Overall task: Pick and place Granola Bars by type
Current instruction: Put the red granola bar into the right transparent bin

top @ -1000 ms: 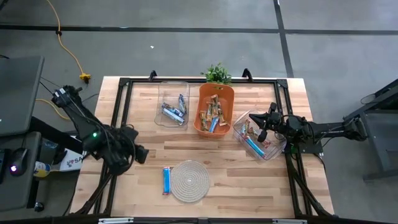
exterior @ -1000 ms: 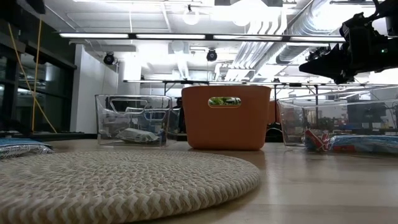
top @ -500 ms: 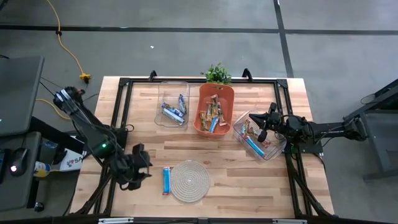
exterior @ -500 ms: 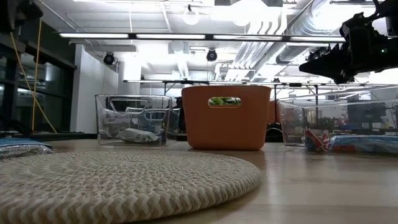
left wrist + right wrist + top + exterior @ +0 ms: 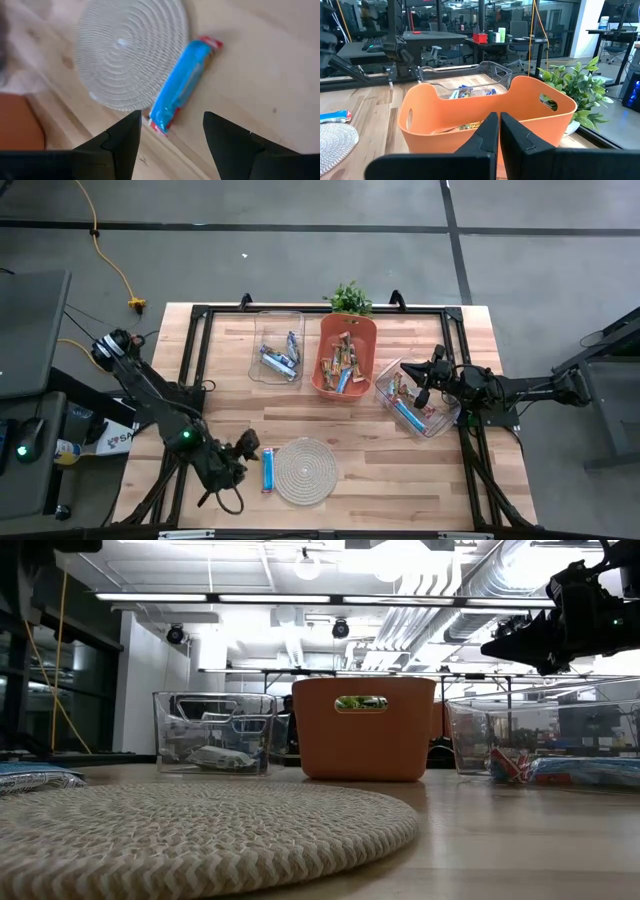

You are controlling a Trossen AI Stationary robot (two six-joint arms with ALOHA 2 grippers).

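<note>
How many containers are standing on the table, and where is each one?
3. A clear bin stands at the back left, the orange bin in the middle in front of the plant, and another clear bin to the right, below the right end effector.

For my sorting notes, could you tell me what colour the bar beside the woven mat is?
Light blue with red ends, clearest in the left wrist view.

Three bins point(image 5: 278, 347), one mat point(image 5: 305, 470)
</note>
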